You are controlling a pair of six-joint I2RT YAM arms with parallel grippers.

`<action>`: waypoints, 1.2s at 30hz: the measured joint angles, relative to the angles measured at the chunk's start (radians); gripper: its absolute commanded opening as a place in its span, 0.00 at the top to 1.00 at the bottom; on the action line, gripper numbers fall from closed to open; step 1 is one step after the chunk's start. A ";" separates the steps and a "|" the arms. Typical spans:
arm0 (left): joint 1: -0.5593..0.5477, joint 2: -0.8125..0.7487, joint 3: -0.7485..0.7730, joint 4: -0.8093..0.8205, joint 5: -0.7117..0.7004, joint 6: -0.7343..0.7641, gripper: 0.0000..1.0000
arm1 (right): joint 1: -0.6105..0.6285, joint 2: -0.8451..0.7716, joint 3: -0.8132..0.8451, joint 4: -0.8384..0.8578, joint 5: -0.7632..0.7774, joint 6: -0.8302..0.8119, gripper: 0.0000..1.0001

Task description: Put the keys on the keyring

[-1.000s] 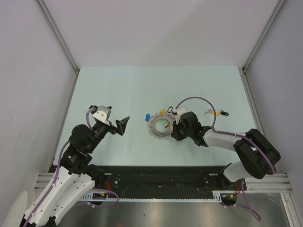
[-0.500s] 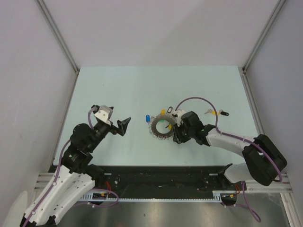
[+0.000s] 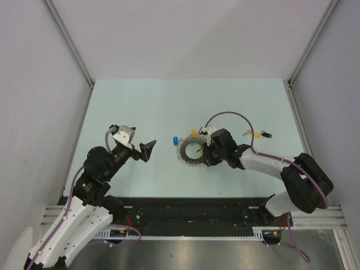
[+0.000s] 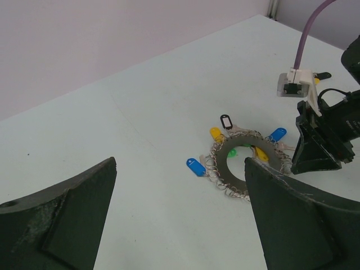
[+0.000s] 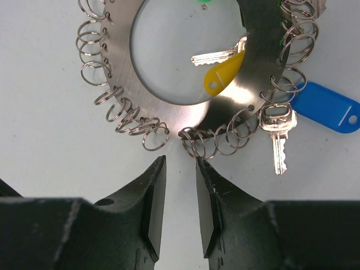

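The keyring (image 5: 174, 117), a flat grey metal disc edged with small wire loops, lies flat on the surface. A yellow-headed key (image 5: 225, 73) lies across its hole. A silver key (image 5: 277, 129) and a blue tag (image 5: 326, 107) lie at its rim. More keys (image 3: 257, 134) lie well apart.

One keyring (image 5: 180, 115) — about eight keys (image 4: 195, 166)

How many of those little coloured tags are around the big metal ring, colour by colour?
Around the ring, seen from the left wrist camera:
blue tags: 2
yellow tags: 2
black tag: 1
green tag: 1
Total: 6
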 measured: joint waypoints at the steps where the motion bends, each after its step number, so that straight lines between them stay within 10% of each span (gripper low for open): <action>1: 0.000 0.000 0.000 0.000 0.003 0.000 0.00 | 0.000 0.010 0.004 0.002 0.001 0.001 0.69; 28: 0.000 0.000 0.000 0.000 0.007 0.000 0.00 | 0.013 0.130 0.050 0.029 0.062 -0.013 0.65; 36: 0.000 0.000 0.000 0.000 0.007 0.000 0.00 | 0.027 0.159 0.063 0.061 0.065 -0.026 0.90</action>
